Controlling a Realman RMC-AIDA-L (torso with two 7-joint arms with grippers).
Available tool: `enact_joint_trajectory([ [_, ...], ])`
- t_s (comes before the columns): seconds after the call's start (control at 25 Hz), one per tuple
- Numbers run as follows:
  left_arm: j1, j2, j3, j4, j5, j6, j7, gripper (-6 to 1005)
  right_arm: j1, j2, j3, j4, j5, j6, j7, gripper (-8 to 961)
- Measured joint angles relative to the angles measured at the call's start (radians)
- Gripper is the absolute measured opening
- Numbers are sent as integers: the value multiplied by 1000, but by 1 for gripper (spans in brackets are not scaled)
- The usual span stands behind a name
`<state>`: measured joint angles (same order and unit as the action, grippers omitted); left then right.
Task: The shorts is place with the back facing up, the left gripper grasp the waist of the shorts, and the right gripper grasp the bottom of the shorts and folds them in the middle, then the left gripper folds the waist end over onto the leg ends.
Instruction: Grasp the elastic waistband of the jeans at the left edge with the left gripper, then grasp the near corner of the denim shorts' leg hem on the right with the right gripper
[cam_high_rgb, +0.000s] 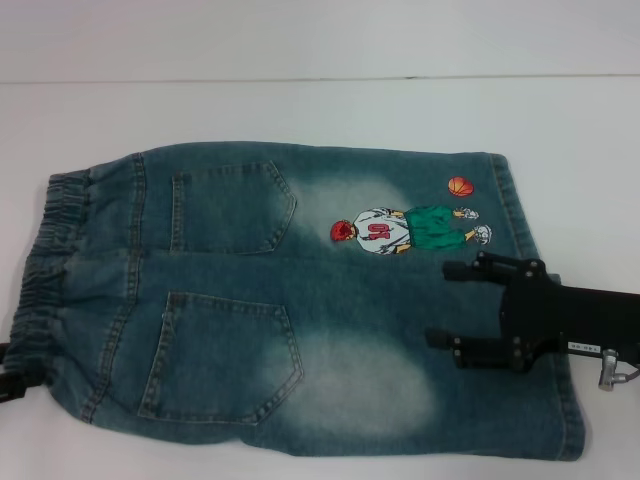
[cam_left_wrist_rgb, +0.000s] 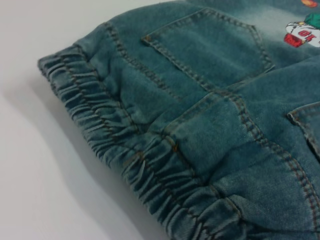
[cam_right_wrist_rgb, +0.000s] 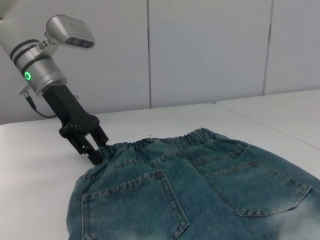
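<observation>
One pair of shorts (cam_high_rgb: 300, 310), washed blue denim, two back pockets up, cartoon patch (cam_high_rgb: 405, 228), flat mid-frame on white counter (cam_high_rgb: 300, 110). Right gripper (cam_high_rgb: 445, 305) lower right, fingers open; left gripper (cam_right_wrist_rgb: 95, 152) at waistband, fingers closing on it.

A plain white surface (cam_high_rgb: 300, 110) filled the frame from edge to edge. Behind it, across the top of the frame, stood a pale panelled wall (cam_right_wrist_rgb: 210, 50).

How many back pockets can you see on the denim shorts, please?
2. One back pocket sits on the far half of the shorts, the other back pocket on the near half, both close to the elastic waist.
</observation>
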<state>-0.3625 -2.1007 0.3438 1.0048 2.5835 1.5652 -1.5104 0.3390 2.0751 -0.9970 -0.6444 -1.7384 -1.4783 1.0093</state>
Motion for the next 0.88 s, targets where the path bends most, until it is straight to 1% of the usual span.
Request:
enact_joint_trajectory([
  [0.16, -2, -1, 0, 14, -3, 9, 0, 511, -4, -2, 8, 1, 1, 0, 0, 849],
  [0.24, -1, -7, 0, 29, -5, 16, 2, 467, -5, -3, 17, 3, 0, -2, 0, 849],
  [0.4, 0, -10, 0, 42, -10, 31, 6, 379, -11, -4, 23, 5, 0, -10, 0, 849],
  [0.6, 1, -11, 0, 35, -3, 35, 10, 186, -22, -5, 37, 2, 0, -12, 23, 848],
  [0.68, 1, -12, 0, 35, -4, 43, 16, 104, -24, -12, 41, -3, -1, -17, 62, 848],
  [0.72, 2, -12, 0, 36, -6, 50, 19, 62, -24, -21, 42, -8, -2, -23, 94, 848],
  [0.8, 2, -12, 0, 35, -10, 65, 25, 58, -25, -35, 47, -32, -15, -42, 164, 848],
  [0.88, 0, -11, 0, 33, -9, 70, 28, 55, -25, -46, 60, -91, -68, -79, 264, 848],
])
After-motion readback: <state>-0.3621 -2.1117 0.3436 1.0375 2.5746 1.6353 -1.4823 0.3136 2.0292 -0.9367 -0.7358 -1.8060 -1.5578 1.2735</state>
